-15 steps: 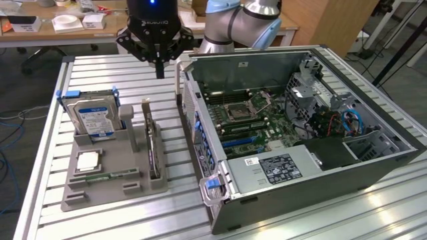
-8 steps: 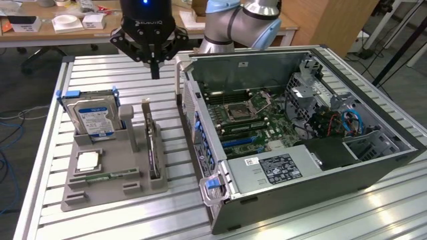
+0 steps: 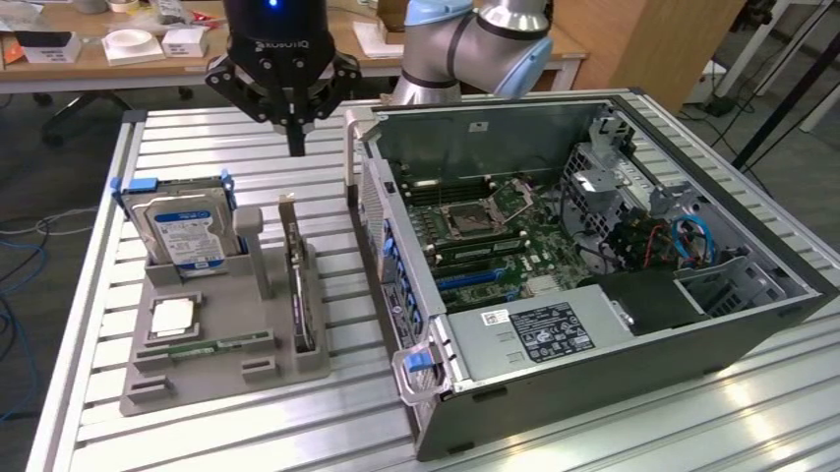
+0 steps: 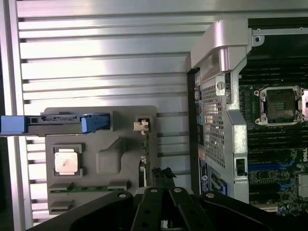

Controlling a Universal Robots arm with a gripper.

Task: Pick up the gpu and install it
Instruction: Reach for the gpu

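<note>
Clenched and empty, the gripper [image 3: 297, 147] hung over the far end of the gpu [image 3: 301, 290], which stood edgewise in a holder [image 3: 210, 379], apparently for easy grasping

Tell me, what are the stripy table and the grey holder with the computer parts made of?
The table looks like bare metal, probably aluminium: silvery ribbed slats that throw bright glare. The grey holder looks like matte plastic, perhaps printed: a dull, even grey with no shine, moulded into slots and pockets.
</note>
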